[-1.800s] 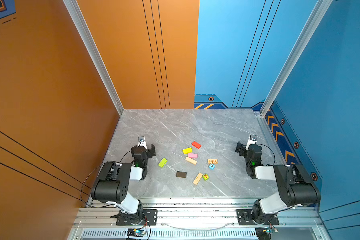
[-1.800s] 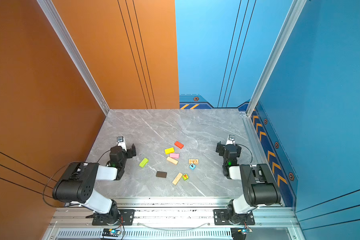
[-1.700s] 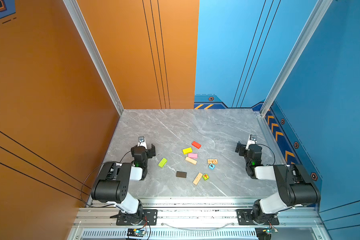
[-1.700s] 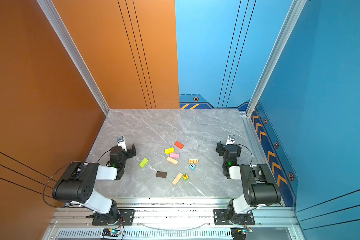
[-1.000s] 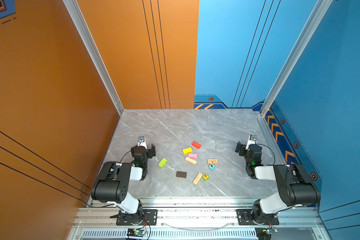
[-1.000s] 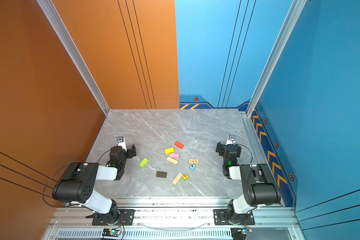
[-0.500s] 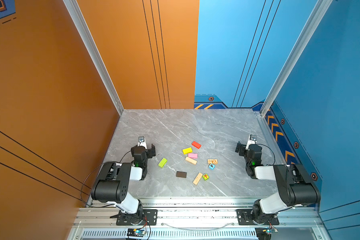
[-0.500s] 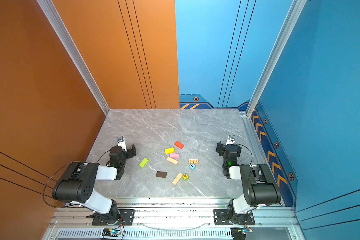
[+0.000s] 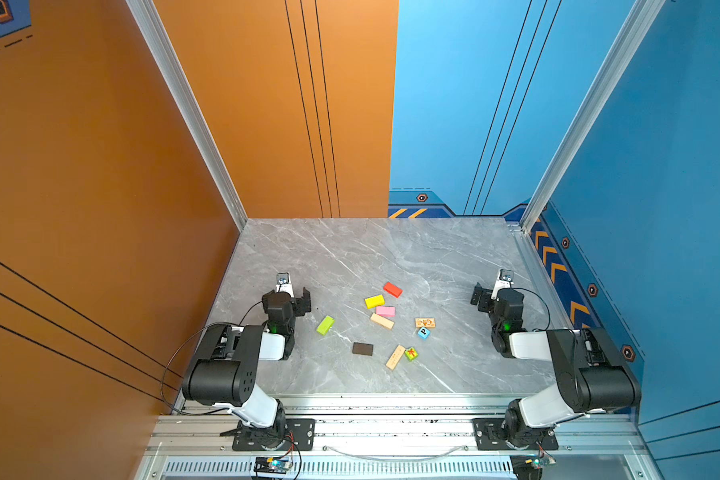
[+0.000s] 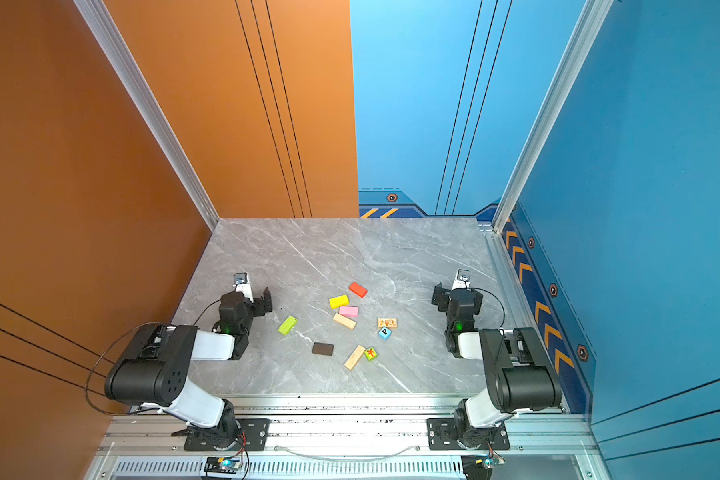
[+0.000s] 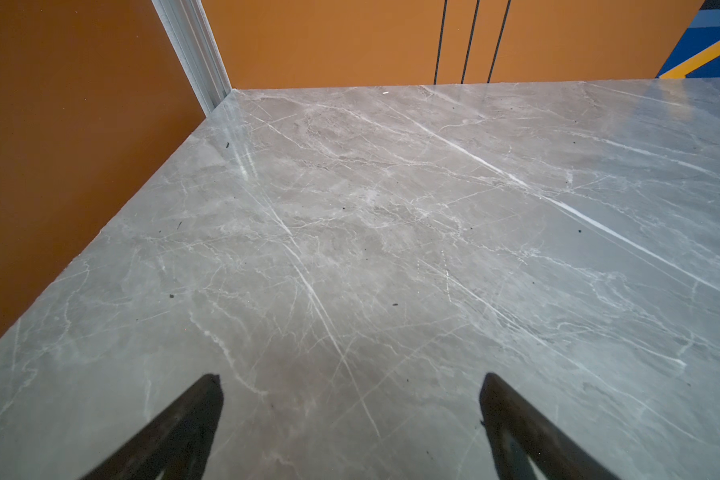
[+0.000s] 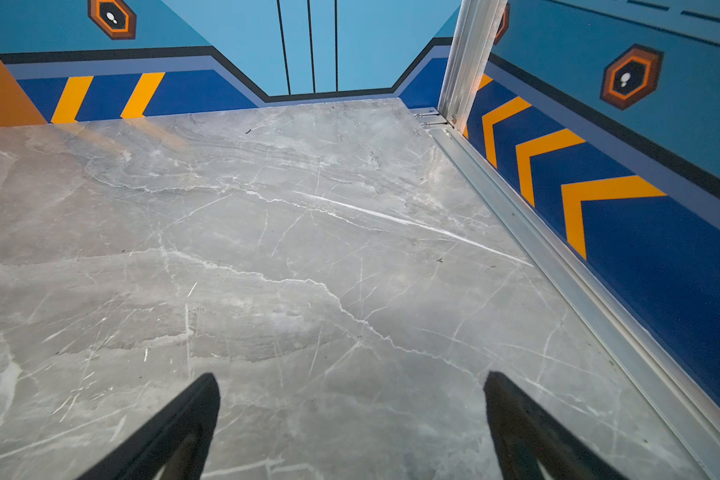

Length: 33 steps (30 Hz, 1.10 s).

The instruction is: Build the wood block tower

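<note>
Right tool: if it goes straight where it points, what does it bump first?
No block lies ahead of the right tool. It points across the bare table toward the blue back wall, so probably the table or that wall first; depth is unclear.

Both top views were lit brightly and evenly from above — only short, soft shadows were thrown on the marble table (image 9: 391,249). Wide-angle stretching was seen toward the frame edges. In the wrist views, pale reflections were laid across the far tabletop — the near gripper fingers (image 11: 196,407) were rendered soft-edged and blurred.
</note>
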Tool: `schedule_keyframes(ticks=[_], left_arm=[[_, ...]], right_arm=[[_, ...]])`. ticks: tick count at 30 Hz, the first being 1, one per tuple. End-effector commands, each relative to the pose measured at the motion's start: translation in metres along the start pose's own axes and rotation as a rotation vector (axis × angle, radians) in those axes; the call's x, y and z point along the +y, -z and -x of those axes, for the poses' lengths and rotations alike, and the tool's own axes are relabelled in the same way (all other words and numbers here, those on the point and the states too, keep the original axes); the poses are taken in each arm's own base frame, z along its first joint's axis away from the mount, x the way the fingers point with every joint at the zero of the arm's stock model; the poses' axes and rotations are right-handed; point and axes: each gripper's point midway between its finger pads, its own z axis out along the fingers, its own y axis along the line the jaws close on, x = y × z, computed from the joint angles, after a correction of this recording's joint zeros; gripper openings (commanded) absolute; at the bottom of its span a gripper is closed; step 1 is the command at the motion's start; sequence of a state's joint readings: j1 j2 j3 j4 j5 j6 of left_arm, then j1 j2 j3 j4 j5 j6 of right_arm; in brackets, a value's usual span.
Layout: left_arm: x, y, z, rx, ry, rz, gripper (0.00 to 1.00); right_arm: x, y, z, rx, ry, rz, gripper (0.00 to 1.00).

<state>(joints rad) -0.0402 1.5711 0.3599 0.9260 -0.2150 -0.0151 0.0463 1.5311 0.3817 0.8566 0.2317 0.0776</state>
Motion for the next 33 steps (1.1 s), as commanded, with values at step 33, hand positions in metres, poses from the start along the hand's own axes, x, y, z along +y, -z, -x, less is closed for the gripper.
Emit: schedule_keyframes(ticks=[33], left_arm=[[-0.036,0.027,0.085,0.047,-0.061,-0.006,0.98]], right_arm=[[-0.012,0.034,0.068,0.105,-0.016,-0.163,1.00]])
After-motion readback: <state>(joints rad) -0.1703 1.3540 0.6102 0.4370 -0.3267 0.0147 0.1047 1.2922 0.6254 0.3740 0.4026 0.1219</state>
